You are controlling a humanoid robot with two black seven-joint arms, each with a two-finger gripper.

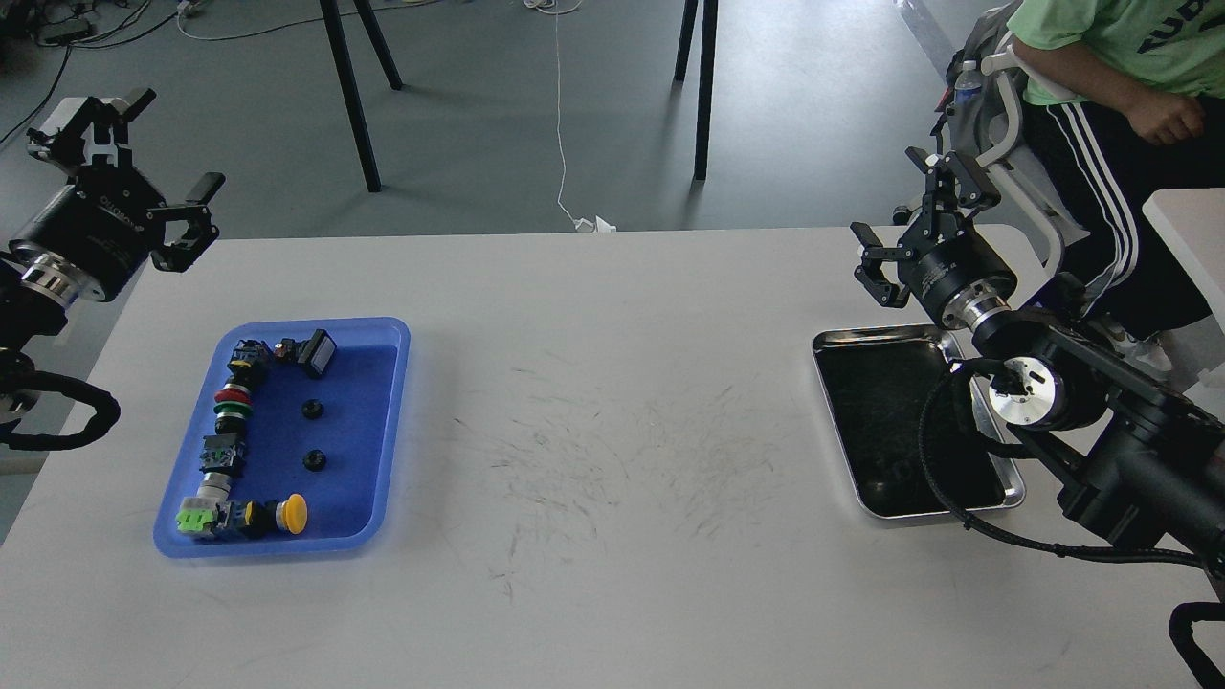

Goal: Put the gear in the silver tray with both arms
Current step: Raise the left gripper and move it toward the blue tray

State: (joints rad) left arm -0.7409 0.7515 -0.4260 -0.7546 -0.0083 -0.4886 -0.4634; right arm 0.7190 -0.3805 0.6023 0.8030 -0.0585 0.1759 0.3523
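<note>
Two small black gears lie loose in the blue tray on the left of the table. Far across on the right, the silver tray rests under my right arm; it is empty. My left gripper hangs open and empty beyond the table's far left corner, up and left of the blue tray. Just past the silver tray's far rim my right gripper is also open and empty.
Several push-button switches line the blue tray's left and near sides. A seated person is at the far right beside the table. Black stand legs are on the floor behind. My right arm's cable loops over the silver tray.
</note>
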